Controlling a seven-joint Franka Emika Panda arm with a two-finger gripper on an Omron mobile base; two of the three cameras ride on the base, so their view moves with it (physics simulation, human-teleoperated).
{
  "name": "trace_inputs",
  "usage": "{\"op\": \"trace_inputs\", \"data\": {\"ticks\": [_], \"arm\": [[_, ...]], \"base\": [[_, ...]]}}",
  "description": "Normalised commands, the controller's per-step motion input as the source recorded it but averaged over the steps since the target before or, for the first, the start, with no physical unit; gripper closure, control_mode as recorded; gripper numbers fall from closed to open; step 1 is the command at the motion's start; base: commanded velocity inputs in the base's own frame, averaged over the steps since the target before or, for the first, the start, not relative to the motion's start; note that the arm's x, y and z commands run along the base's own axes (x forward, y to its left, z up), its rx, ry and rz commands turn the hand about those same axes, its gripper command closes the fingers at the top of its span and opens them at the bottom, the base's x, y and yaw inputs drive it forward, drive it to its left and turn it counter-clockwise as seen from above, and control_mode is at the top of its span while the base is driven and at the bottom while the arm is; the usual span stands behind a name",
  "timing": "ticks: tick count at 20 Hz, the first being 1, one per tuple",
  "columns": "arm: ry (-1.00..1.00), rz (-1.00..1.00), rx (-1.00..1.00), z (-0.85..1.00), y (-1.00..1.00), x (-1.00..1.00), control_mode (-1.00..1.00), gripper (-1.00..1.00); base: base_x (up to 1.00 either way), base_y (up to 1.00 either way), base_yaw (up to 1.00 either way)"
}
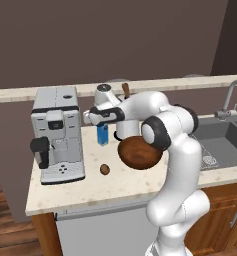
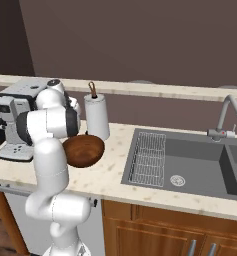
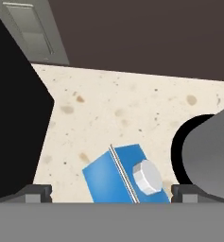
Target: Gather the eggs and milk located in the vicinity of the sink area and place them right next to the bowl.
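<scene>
Gripper (image 3: pixel 111 193) hangs directly over the milk (image 3: pixel 125 176), jaws spread wide and holding nothing, one dark fingertip on each side of the blue carton's gable top with its white cap. From where I stand the milk (image 1: pixel 103 134) is upright on the bench (image 1: pixel 80 187), just beneath the hand (image 1: pixel 94 116) and clear of both fingers.

My guess is the carton either waits to be picked up or has just been set down; I cannot tell which from this. It already stands just beside the bowl (image 1: pixel 139 152), so that part looks near done. If a grasp is coming, the hand needs to drop straight down so the fingers bracket the carton body below the gable, then close evenly; a skewed descent could tip it.

Below and toward me from the gripper, a dark brown egg (image 1: pixel 105 169) lies on the bench near the bowl. To the gripper's one side is a grey coffee machine (image 1: pixel 57 132); on the far side, behind the bowl, a white paper-towel roll (image 2: pixel 97 117). Well beyond the bowl lies the sink (image 2: pixel 182 165) with its curved faucet (image 2: pixel 226 117). The speckled cream bench sits on wooden cabinets below a dark brown wall.
</scene>
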Motion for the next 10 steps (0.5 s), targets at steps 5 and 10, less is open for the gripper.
{"op": "trace_inputs", "data": {"ticks": [5,10], "arm": [[0.0,0.0,0.0,-0.15,0.0,0.1,-1.0,-1.0],[0.02,-0.01,0.0,-0.25,0.0,0.01,-1.0,-1.0]], "base": [[0.0,0.0,0.0],[0.0,0.0,0.0]]}}
